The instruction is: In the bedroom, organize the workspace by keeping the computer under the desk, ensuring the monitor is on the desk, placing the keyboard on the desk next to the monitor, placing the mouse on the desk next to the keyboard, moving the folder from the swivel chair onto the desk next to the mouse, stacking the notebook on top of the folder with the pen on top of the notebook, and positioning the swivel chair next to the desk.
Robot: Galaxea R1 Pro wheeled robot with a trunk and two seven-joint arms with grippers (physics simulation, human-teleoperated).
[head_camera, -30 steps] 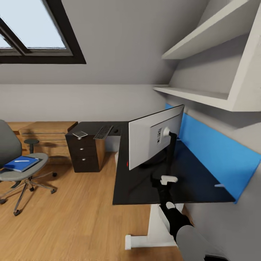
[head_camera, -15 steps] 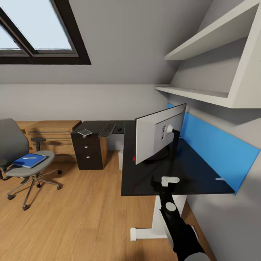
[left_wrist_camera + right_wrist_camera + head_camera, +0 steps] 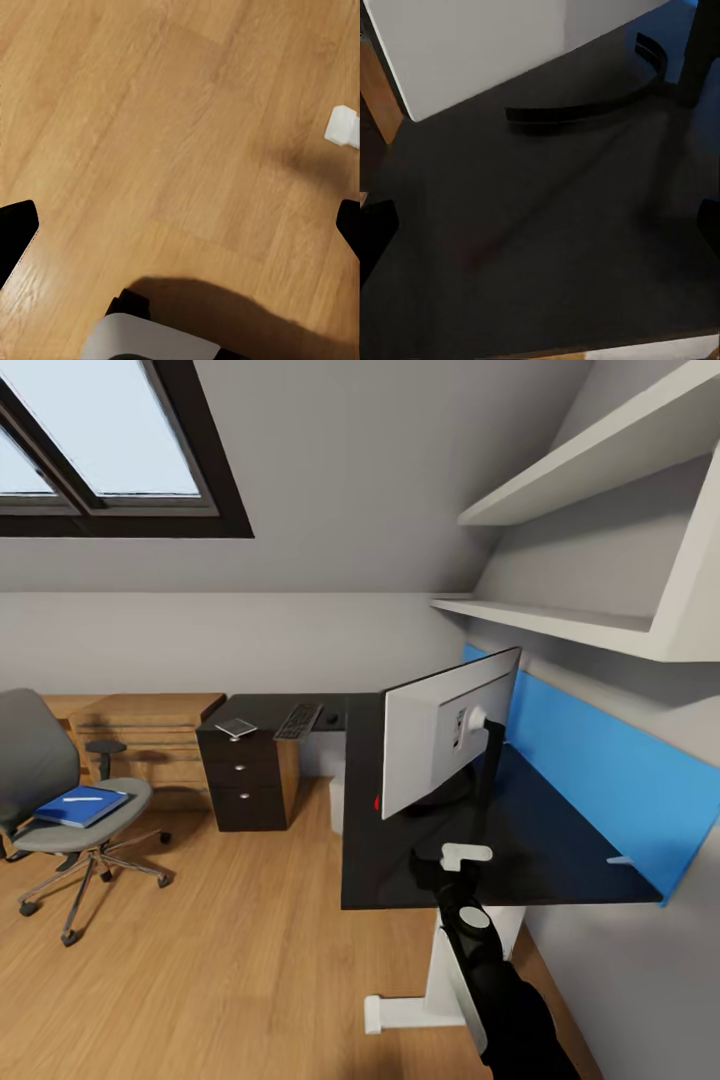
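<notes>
Desk: L-shaped, black top, white leg, dark drawer unit with silver knobs at its far end.

Monitor: upright on the desk, pale back toward the camera, curved black stand resting on the top; a red dot shows at a lower corner.

Keyboard: flat on the far wing of the desk, at 11 o'clock from the monitor.

Mouse: just beside the keyboard, at its 3 o'clock.

Swivel chair: on the wooden floor, well apart from the desk, at 9 o'clock from it.

Folder: blue, on the chair seat, with the pen lying on top.

Right gripper: above the desk top near the monitor stand, fingers spread wide, holding nothing.

Left gripper: over bare floor, fingers spread wide, holding nothing.
</notes>
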